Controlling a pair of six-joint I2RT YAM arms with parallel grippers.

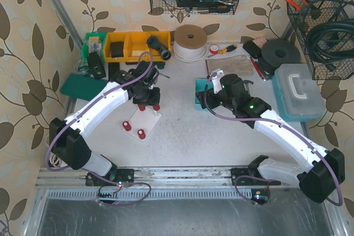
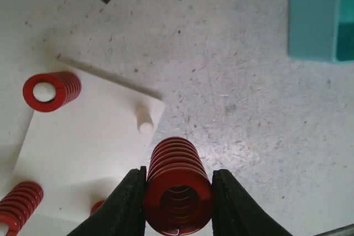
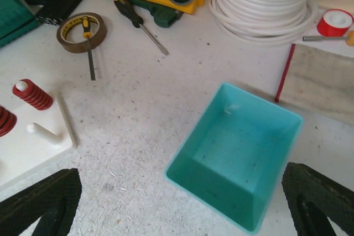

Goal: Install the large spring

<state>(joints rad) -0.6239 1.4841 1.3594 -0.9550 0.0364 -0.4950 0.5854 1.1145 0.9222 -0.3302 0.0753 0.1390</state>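
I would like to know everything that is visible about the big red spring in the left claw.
The large spring is a red coil of thick, closely wound wire, metal by its look, hollow inside. The left claw clamps its sides between two black fingers, one open end facing the wrist camera. It is close to a bare white peg on the white plate, not yet on it.

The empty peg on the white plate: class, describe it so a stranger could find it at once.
Start at the white plate lying on the speckled table, left of the teal bin. At its corner nearest the bin stands a short white peg. The plate's other corners carry red springs; this peg alone is bare.
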